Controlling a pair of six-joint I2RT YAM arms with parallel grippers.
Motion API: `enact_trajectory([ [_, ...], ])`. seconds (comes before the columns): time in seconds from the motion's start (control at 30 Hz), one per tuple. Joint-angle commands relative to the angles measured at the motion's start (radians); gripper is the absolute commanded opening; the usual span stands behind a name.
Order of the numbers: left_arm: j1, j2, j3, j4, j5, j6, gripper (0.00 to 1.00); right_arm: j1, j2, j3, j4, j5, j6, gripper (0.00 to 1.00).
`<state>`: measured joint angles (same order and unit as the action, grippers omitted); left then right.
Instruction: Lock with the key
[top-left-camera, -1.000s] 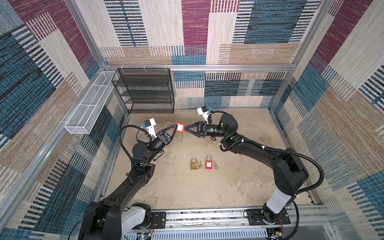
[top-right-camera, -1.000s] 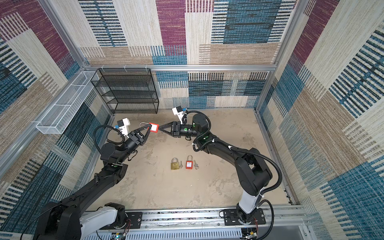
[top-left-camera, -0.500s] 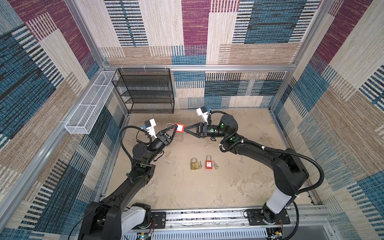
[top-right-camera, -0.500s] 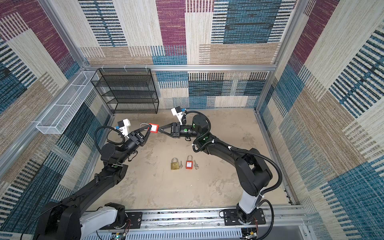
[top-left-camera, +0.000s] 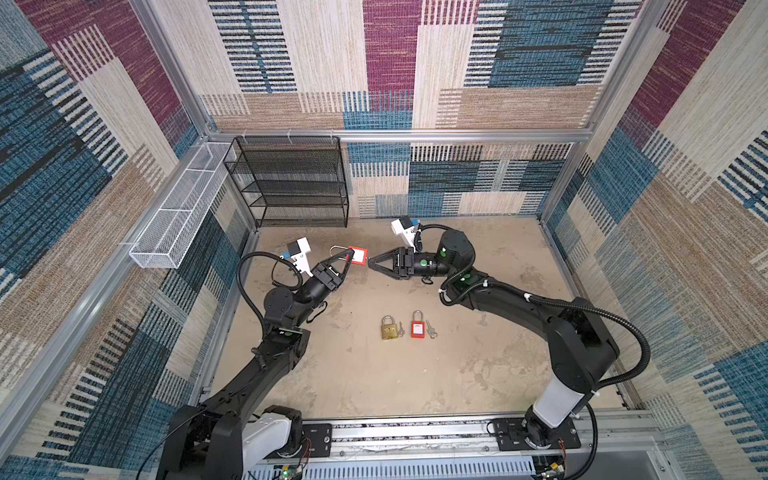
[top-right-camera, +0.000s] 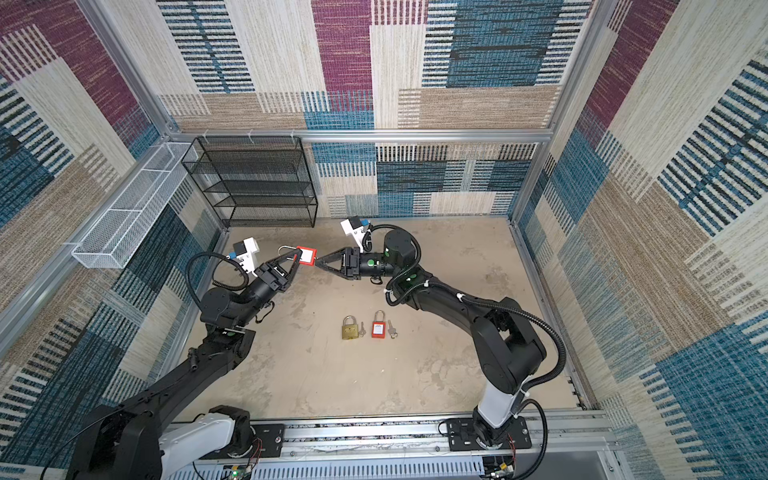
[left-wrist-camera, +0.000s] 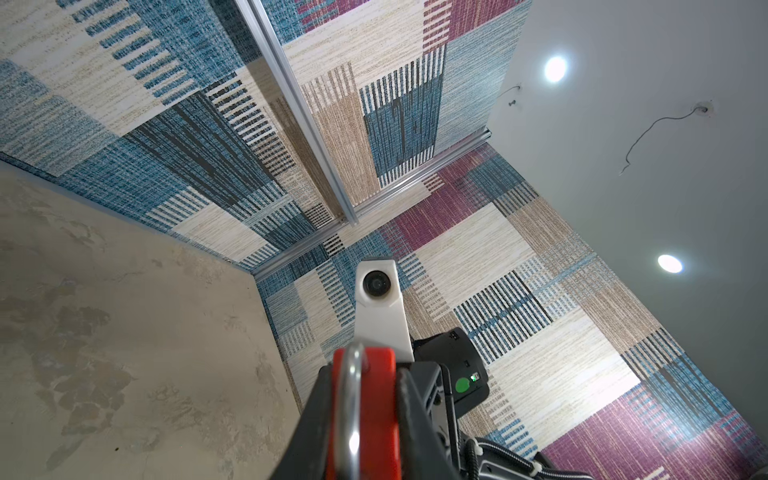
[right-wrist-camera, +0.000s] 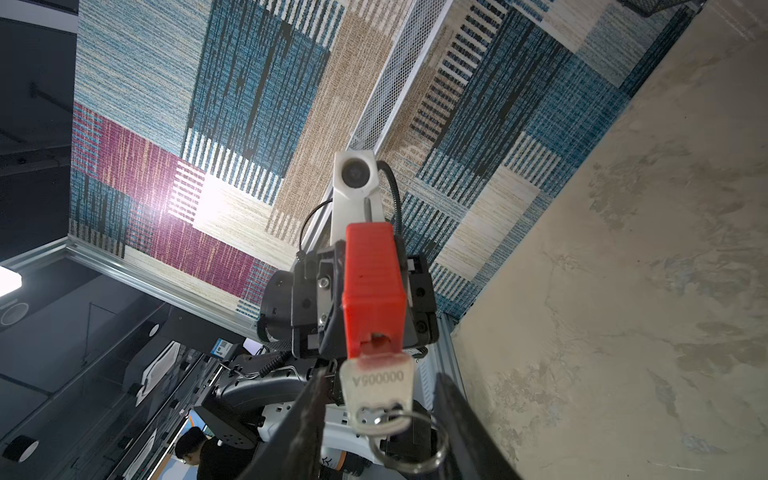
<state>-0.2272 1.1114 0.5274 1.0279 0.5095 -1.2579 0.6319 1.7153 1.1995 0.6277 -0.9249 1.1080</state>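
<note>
Right gripper (top-left-camera: 370, 262) tips are nudged slightly nearer the held red padlock (top-left-camera: 358, 255) than a second ago. The left arm and the loose locks are left unchanged. Red padlock is held in the air over the back of the table (top-left-camera: 374, 395), left of centre. It is clamped by its body in the left gripper (top-left-camera: 350, 258). In the left wrist view the red body is seen squeezed between the black fingers (left-wrist-camera: 419, 415), with the silver shackle (left-wrist-camera: 349, 415) turned to the camera. Whether the shackle is latched cannot be told. In the right wrist view the key (right-wrist-camera: 378, 382) is seated in the keyhole at the padlock's bottom end, and a key ring (right-wrist-camera: 419, 453) is hung off it. Right gripper jaws are parted, one finger set each side of the key head, and the key is not pinched. Flat on the table, well apart from both grippers, a brass padlock (top-left-camera: 388, 328) and a second red padlock (top-left-camera: 417, 327) are laid side by side, with a small key (top-left-camera: 400, 330) just beside each. A black mesh rack (top-left-camera: 291, 183) is stood at the back wall, and a white wire basket (top-left-camera: 183, 216) is hung on the left wall.
</note>
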Motion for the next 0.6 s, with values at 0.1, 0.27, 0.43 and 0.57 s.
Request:
enact_trajectory([
  [0.1,0.000,-0.005,0.003,0.046,-0.007,0.014,0.00,-0.011,0.003,-0.006,0.063,-0.009,0.057,0.46],
  [0.27,0.000,-0.008,0.002,0.046,-0.007,0.014,0.00,-0.012,0.004,0.000,0.084,-0.008,0.074,0.49],
  [0.43,0.000,-0.008,0.000,0.047,-0.008,0.015,0.00,-0.012,0.024,0.016,0.064,-0.005,0.089,0.50],
  [0.57,0.000,-0.010,-0.001,0.046,-0.010,0.015,0.00,-0.012,0.030,0.023,0.043,-0.005,0.084,0.51],
])
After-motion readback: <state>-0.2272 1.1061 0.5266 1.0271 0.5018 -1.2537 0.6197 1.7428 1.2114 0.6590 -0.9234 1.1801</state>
